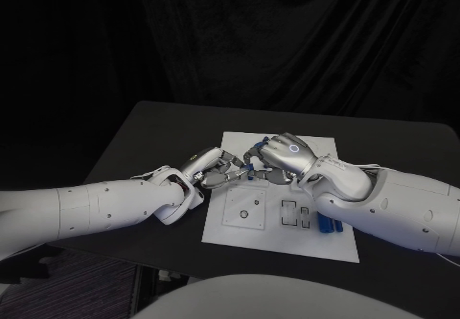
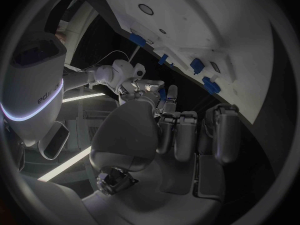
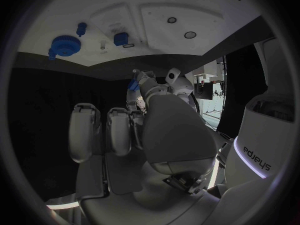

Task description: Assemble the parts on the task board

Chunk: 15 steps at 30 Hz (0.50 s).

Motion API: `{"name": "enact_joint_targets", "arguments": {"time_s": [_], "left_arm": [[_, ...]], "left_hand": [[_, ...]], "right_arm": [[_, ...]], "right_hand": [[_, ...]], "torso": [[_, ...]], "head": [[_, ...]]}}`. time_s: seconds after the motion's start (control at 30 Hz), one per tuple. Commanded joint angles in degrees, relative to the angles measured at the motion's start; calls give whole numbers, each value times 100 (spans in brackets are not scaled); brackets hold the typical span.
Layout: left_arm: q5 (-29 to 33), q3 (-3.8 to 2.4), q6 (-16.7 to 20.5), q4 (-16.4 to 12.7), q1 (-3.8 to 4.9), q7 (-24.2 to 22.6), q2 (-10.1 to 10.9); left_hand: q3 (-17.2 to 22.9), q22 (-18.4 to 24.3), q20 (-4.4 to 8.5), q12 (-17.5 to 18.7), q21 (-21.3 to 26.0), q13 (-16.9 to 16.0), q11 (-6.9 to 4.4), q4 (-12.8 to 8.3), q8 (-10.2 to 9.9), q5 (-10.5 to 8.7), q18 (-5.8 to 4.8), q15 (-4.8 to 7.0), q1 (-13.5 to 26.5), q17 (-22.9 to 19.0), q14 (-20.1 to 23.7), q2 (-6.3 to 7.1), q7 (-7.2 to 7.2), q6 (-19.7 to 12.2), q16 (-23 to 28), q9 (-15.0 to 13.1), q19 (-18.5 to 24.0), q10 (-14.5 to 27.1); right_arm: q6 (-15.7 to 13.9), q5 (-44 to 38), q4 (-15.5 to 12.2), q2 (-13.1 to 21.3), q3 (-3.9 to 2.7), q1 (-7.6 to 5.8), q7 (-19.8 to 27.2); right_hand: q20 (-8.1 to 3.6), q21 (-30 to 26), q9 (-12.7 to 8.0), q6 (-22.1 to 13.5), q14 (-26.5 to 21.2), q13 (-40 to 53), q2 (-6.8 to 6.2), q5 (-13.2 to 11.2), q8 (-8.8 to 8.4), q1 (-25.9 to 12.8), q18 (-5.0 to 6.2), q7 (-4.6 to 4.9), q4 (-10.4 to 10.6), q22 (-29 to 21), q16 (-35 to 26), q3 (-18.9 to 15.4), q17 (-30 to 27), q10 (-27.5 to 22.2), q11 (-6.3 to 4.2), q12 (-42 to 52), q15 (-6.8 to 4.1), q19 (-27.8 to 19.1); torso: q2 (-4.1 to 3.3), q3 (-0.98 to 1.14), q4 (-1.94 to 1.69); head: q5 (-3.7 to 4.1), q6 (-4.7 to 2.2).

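Parts: the head view shows two blue parts [image 1: 328, 224] lying on the task board [image 1: 278, 246] at its right edge, beside the right arm, and another blue piece [image 1: 257, 147] up between the two hands. The task board lies flat on the black table [image 1: 143, 126]. One raised square plate with a round hole [image 1: 244, 211] and one cluster of rectangular slots [image 1: 295, 213] are visible on the board's near half.

Left hand [image 1: 213, 167]: it meets the right hand over the middle of the board, fingers curled toward it. Whether it grips anything cannot be told from the head view; the left wrist view shows its fingers [image 2: 187, 135] bent inward, with nothing clearly in them.

Right hand [image 1: 284, 157]: it is positioned over the board's far half, fingers curled down. The blue piece sits at its fingertips, but whether it is pinched or merely touched cannot be told.

View differences: the right wrist view shows one blue gear wheel [image 3: 64, 45], one small blue peg [image 3: 81, 28] and one blue block [image 3: 121, 38] on the board, partly hidden by the right hand in the head view. It also shows two round holes [image 3: 181, 27] in the board. The left wrist view shows four small blue parts [image 2: 203, 75] spread along the board.
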<state>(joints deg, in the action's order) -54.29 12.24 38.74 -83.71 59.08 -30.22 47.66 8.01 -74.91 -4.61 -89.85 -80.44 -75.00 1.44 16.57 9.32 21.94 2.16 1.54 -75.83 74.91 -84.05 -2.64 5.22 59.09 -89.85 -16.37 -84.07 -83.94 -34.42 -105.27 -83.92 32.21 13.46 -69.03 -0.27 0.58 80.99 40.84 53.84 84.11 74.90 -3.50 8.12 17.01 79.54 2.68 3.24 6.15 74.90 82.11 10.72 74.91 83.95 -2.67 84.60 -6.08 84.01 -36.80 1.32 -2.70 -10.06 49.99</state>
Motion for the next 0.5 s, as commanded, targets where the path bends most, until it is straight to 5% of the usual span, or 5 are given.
{"name": "enact_joint_targets", "arguments": {"time_s": [0.03,0.5], "left_arm": [[199,-8,52,-3,-5,-206,-11],[286,-8,-114,31,-7,-204,-62]], "left_hand": [[43,-1206,27,-15,38,-1500,-44,10,10,58,14,46,-61,1509,-595,9,14,-69,-15,-4,-92,-606],[88,-1196,9,-15,72,-1500,-8,19,-26,155,20,17,-76,1509,-595,-39,56,-189,-15,10,-73,-606]], "right_arm": [[13,-21,-19,-15,-2,16,-86],[46,-21,-7,-62,-1,28,-116]], "right_hand": [[27,25,8,51,351,802,36,-7,-30,-12,-62,-47,32,1237,5,9,396,60,40,25,47,221],[32,22,0,99,354,810,35,-35,-87,-89,-61,-40,92,1236,10,-27,402,67,57,32,55,222]], "torso": [[2,-3,-5],[4,-3,-4]], "head": [[7,1],[-3,1]]}}
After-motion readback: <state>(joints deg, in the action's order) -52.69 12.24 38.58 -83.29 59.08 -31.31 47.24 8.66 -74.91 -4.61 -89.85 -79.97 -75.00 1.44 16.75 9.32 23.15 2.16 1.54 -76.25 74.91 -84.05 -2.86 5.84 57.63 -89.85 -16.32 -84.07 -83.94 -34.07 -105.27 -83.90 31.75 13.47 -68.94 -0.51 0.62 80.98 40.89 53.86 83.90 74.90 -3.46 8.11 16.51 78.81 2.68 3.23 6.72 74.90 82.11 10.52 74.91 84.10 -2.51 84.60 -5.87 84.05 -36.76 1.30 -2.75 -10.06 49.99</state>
